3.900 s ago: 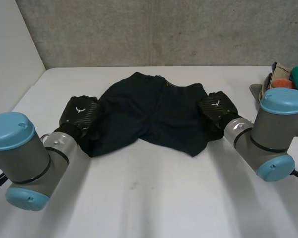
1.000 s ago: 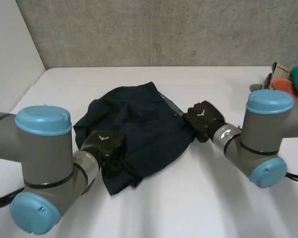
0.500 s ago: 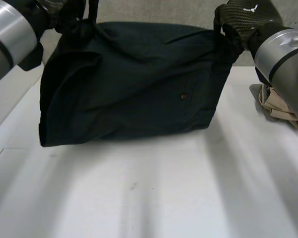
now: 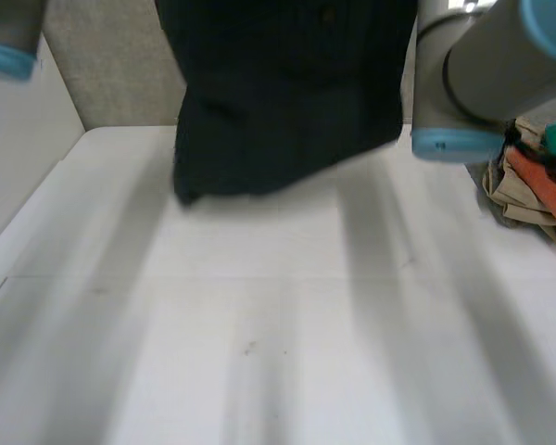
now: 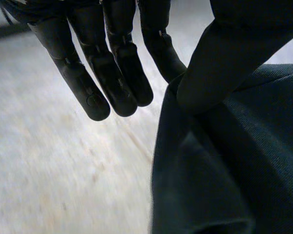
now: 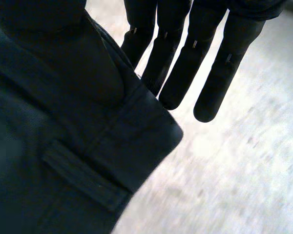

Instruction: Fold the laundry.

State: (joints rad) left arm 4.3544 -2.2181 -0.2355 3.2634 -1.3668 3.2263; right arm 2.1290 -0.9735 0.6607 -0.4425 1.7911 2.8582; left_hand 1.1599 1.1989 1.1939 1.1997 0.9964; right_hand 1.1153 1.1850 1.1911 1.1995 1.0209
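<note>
**Dark garment [image 4: 287, 93] hangs from both hands over the far table**

From the head camera the garment is a dark sheet dropping from the top centre of the frame, its upper part cut off by the frame edge. It hangs vertically. Its lower edge slants, with the lowest corner at the left over the far part of the white table [image 4: 259, 324] and the right corner higher. Whether that low corner touches the table cannot be told. The left arm [image 4: 9, 37] sits in the upper left corner and the right arm [image 4: 482, 74] in the upper right. A pile of clothes [image 4: 528, 185], beige, orange and teal, lies at the right edge.

The wrist cameras supply the grips. The left hand [image 5: 117, 73] keeps its fingers straight and close together, with a cloth edge pinched between the thumb and the nearest finger. The right hand [image 6: 176, 68] does likewise, its thumb pressed on the waistband [image 6: 136, 141] just above a belt loop [image 6: 83, 175], so the waist end points up.
</note>
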